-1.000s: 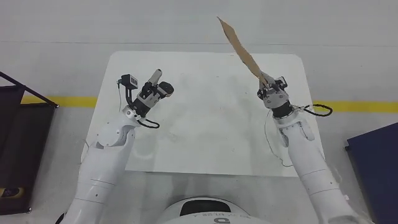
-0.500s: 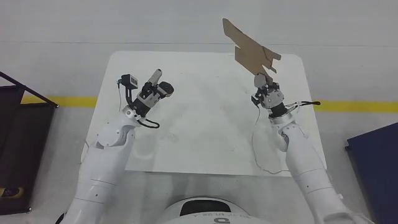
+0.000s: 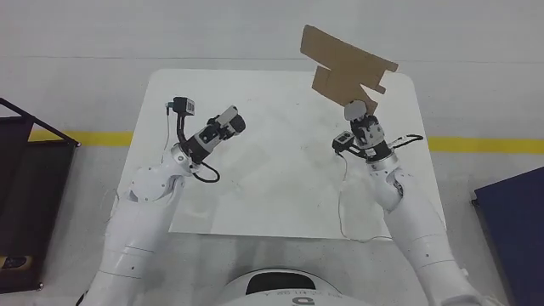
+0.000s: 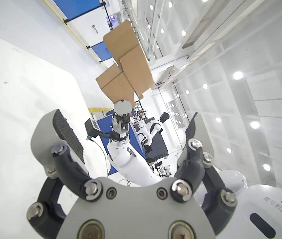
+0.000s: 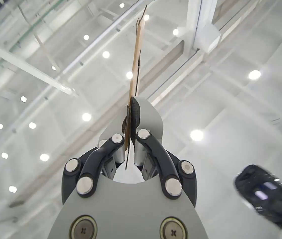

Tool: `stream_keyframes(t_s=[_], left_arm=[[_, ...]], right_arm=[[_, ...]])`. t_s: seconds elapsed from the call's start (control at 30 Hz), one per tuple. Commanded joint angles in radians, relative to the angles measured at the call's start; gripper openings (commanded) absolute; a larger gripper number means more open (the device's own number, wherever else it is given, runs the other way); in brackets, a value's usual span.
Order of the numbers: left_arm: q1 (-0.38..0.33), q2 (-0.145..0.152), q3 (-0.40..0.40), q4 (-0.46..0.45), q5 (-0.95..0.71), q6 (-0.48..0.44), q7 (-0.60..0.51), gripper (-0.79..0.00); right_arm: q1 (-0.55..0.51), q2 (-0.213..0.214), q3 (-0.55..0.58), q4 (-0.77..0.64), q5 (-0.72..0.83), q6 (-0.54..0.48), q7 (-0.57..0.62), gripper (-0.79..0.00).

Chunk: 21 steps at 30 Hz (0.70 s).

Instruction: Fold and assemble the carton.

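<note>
Brown flat carton [image 3: 344, 64], from the top, rises over the table's [image 3: 280, 178] far right corner, pinched by the right gripper [image 3: 357, 112], with the left gripper [image 3: 231, 122] over the table's left half; the left wrist view shows its fingers [image 4: 66, 135] gaping, empty; the right wrist view shows fingers [image 5: 153, 118] clamped on the carton's edge.

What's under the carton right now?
The right claw is shut on the lower edge of the flat carton, holding it in the air. It covers part of the far edge of the table.
</note>
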Motion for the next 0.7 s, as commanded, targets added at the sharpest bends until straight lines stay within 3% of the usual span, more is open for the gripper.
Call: stream_keyframes(t_s=[0.0, 0.17, 0.33, 0.67], left_arm=[[-0.006, 0.005, -0.006, 0.016, 0.013, -0.008, -0.040, 0.000], [-0.015, 0.012, -0.003, 0.030, 0.016, -0.035, -0.112, 0.000], [-0.025, 0.015, 0.029, 0.025, 0.041, -0.054, -0.158, 0.000], [-0.073, 0.010, 0.122, 0.029, 0.090, -0.075, -0.160, -0.151]], right_arm=[[-0.008, 0.002, 0.003, -0.017, 0.169, 0.073, -0.129, -0.785], [-0.034, 0.015, -0.003, -0.068, 0.435, 0.130, -0.472, -0.785], [-0.067, 0.035, -0.009, -0.135, 0.631, 0.173, -0.732, -0.785], [-0.125, 0.068, 0.009, -0.255, 0.815, 0.233, -0.943, -0.785]])
